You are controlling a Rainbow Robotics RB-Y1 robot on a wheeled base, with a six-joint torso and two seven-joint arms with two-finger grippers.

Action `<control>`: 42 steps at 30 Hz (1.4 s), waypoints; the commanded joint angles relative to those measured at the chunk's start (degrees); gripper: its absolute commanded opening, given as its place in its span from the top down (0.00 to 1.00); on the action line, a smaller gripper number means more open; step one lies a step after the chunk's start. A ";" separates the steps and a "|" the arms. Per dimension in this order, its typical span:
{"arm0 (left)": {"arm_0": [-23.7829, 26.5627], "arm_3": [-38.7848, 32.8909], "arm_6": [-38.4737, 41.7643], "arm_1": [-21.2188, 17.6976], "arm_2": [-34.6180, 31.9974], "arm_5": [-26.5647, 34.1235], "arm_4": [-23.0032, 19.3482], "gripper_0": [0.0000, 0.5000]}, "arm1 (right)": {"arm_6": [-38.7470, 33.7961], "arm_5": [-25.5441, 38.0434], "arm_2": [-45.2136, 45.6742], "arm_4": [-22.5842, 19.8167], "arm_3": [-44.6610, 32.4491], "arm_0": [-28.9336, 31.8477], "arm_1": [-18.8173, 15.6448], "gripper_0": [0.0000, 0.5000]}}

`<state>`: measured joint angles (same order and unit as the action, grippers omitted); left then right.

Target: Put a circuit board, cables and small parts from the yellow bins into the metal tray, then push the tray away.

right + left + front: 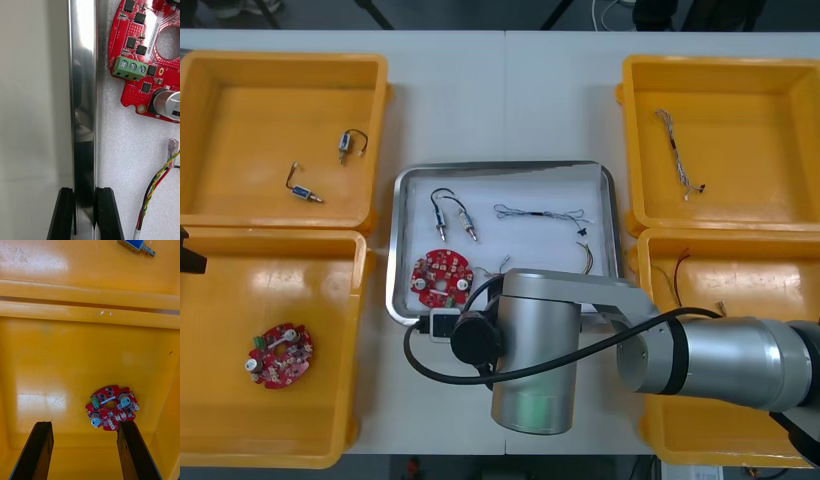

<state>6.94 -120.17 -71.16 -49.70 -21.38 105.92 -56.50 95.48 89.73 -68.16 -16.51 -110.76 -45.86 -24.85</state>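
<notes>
**Item:** metal tray, white inside, at the centre of the table, set closely between the left and right yellow bins.

**Contents:**
- circuit board, near left
- two small metal parts with black leads, far left
- thin cable, far right
- red and yellow cable, near right

**Right gripper**: at the tray's near rim, under the right arm. Its fingers are clenched on the rim, one outside over the table, one inside over the white lining. The circuit board and the red and yellow cable's end lie just beside the gripped stretch.

**Left gripper**: idle, jaws spread wide and holding nothing. It hangs over the near left bin, above a second board.

**Stage (judged):** the tray appears loaded, and the push away is not yet done.

**Hazards (judged):**
- The pinch on a thin, shiny rim is narrow, so the rim may slip from the fingers under load.
- The grip looks left of the tray's middle, so a push may slew the tray.
- With the bins so close on both sides, a slewed corner could catch a bin wall and drag it.
- A jerky start may slide the loose cables or the board across the lining, or snag the inner finger on the cable end.
</notes>
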 commanded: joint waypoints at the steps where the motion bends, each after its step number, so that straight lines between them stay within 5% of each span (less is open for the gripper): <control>1: -0.96 -1.65 -5.48 -2.51 -1.30 -0.54 -0.45 0.00 | 0.32 0.36 -0.83 0.95 1.25 -4.76 1.64 1.00; 42: -0.96 -1.65 -5.48 -2.51 -1.30 -0.54 -0.45 0.00 | 0.76 -4.30 -0.74 5.52 22.08 -21.29 7.44 1.00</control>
<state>6.94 -120.20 -71.16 -49.70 -21.38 105.92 -56.51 95.48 86.47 -68.19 -12.13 -88.90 -64.02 -18.95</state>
